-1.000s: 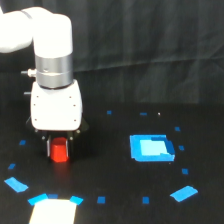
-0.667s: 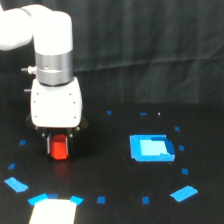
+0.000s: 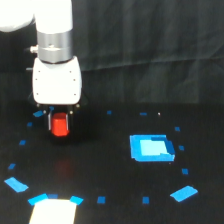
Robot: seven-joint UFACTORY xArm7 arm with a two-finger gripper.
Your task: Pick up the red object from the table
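Raised red object (image 3: 60,125) between gripper (image 3: 60,121) fingers

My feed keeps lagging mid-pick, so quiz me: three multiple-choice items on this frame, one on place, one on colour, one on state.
1. Where is the red object?
A. directly under the white gripper
B. on the blue square
C. on the whitish patch

2. What colour is the large square at the exterior view's right?
A. green
B. bright blue
C. yellow

3. How is the red object held?
A. lying free, far from the arm
B. between the dark fingers, above a faint red glow on the table
C. tipped against the curtain

Answers: 1 A, it sits below the gripper head; 2 B, plainly blue; 3 B, fingers flank both its sides.
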